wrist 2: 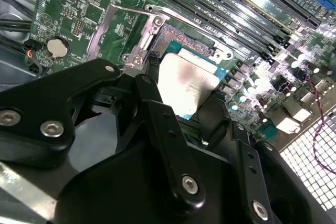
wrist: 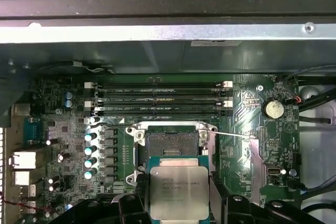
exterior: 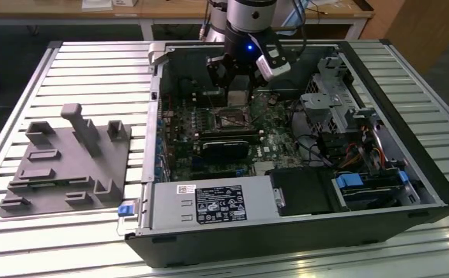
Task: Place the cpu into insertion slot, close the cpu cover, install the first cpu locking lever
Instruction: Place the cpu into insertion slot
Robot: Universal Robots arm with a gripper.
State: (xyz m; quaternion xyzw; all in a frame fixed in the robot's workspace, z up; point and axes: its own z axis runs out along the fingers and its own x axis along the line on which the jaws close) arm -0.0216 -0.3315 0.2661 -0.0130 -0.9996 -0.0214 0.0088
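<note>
The pincer (wrist: 179, 183) is closed on the chip (wrist: 177, 195), one finger on each opposite edge, keeping its pale metal face flat and level so it can drop squarely. The chip hangs just above the socket (wrist: 169, 148), apparently not yet seated. Beside the socket the cover (wrist 2: 103, 31) stands swung open (which leaves the recess free). The arm (exterior: 249, 17) reaches steeply down into the open computer case (exterior: 409, 174) lying on the slatted desk (exterior: 93, 69), wrist pointing down at the socket.
</note>
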